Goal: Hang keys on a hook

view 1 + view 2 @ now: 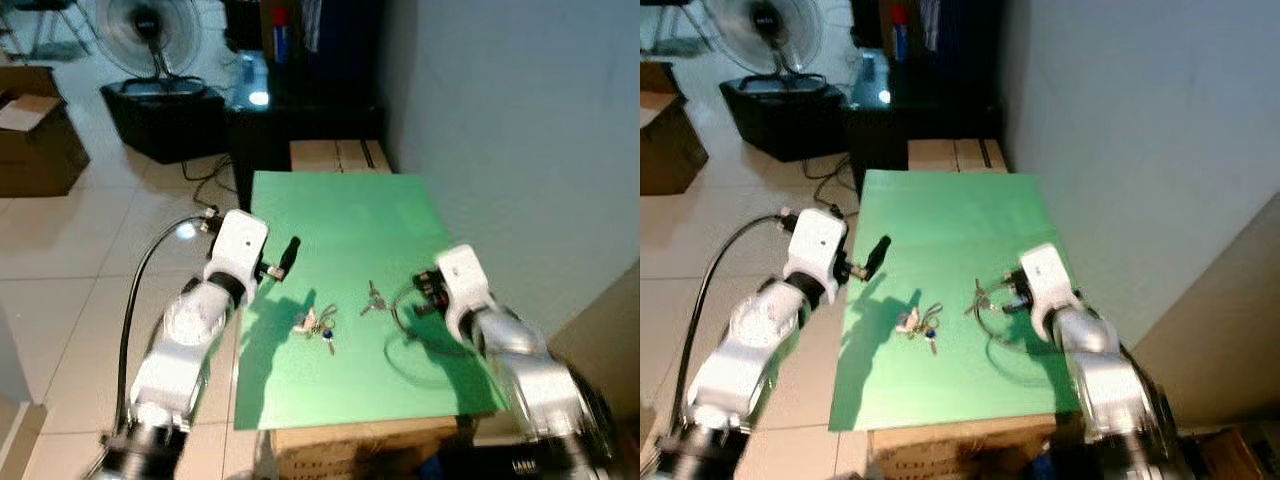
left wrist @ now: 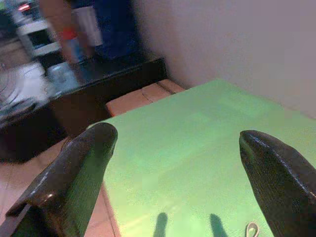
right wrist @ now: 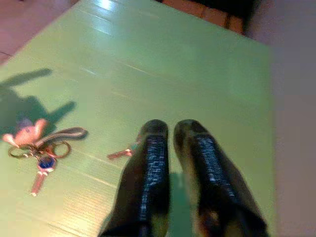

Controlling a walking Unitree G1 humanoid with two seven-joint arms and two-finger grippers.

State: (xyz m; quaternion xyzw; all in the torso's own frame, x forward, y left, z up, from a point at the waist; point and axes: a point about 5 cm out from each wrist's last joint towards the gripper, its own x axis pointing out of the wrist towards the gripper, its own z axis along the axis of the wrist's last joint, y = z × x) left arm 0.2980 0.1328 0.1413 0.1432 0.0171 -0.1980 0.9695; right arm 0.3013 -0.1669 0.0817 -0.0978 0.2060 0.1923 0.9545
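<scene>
The keys [image 1: 317, 324] lie loose on the green mat [image 1: 340, 210], near its middle toward the near edge, with a pink tag and a blue-headed key on the ring. A second small key [image 1: 372, 297] lies just right of them, close to the right gripper [image 3: 170, 136]. That gripper hangs well above the mat with its fingers pressed together and nothing visibly between them; it looks placed to reach the small key, though it does not touch it yet. The left gripper [image 2: 177, 143] sits at the mat's left edge, fingers wide apart and pointing toward the far end, probably waiting. The keys are not yet lifted, and I can make out no hook. A fan [image 1: 150, 25] and a cardboard box [image 1: 35, 130] stand on the floor far left. No writing is readable anywhere.
</scene>
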